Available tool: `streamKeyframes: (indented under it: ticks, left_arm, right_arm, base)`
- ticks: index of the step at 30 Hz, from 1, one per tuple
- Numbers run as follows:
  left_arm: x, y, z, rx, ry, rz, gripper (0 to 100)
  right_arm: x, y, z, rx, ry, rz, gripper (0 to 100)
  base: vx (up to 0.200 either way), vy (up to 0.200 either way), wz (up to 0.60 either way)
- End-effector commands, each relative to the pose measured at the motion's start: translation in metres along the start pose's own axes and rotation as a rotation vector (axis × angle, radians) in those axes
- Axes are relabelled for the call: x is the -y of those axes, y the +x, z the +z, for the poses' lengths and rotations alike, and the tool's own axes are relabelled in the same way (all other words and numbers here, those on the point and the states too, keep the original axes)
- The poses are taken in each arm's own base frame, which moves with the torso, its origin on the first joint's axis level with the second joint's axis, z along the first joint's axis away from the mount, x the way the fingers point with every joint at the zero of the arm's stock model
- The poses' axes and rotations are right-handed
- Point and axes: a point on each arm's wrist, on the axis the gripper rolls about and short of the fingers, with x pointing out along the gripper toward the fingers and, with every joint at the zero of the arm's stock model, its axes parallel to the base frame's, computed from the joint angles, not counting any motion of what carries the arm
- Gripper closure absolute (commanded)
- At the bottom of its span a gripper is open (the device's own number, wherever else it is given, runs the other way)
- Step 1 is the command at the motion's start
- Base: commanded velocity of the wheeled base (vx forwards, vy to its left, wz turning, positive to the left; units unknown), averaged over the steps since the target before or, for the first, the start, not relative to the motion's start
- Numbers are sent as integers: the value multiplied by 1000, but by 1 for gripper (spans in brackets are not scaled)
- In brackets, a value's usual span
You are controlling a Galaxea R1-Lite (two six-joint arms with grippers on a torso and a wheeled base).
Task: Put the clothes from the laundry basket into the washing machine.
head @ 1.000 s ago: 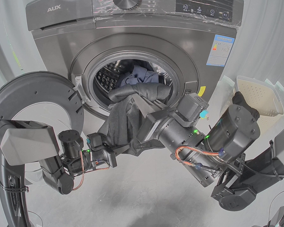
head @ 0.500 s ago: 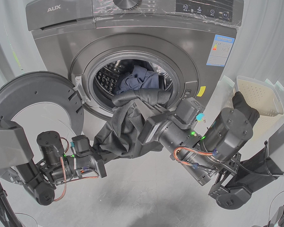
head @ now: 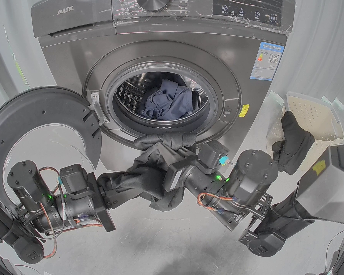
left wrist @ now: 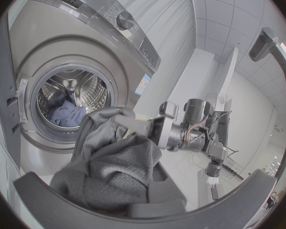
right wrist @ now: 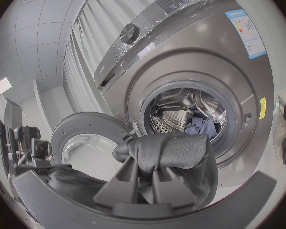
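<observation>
A dark grey garment (head: 149,174) hangs stretched between my two grippers, just below the washing machine's (head: 225,58) open drum mouth. My right gripper (head: 161,151) is shut on its upper bunch (right wrist: 171,150), fingers (right wrist: 127,183) pinching the cloth. The left gripper (head: 120,191) is low at the left, shut on the garment's other end (left wrist: 117,169). A blue garment (head: 168,100) lies inside the drum (left wrist: 70,102). The cream laundry basket (head: 321,119) stands at the right, with a black garment (head: 294,144) draped over its rim.
The round washer door (head: 46,123) stands swung open at the left, right behind my left arm. Bare grey floor (head: 172,241) lies in front of the machine. White curtains hang on both sides.
The right arm has moved down and the left arm up with the dark grey garment. It lay over the drum's lip before and now hangs outside, below the opening, uncovering the blue garment.
</observation>
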Motion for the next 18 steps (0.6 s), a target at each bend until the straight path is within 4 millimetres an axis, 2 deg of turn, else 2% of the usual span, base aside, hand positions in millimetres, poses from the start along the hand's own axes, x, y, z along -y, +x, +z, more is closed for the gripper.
streamKeyframes:
  ticks: [1, 6, 18]
  left_arm:
    - [4, -1, 10, 41, 25, -11, 100]
    - [1, 5, 21, 85, 46, -8, 100]
    - [-10, 19, 36, 163, 78, 61, 100]
  right_arm:
    - [1, 0, -14, -42, -10, -5, 0]
    - [4, -7, -24, -95, -22, -16, 0]
    - [15, -13, -29, -130, -40, -52, 0]
  base:
    - [0, 0, 0]
    - [0, 0, 0]
    - [0, 0, 0]
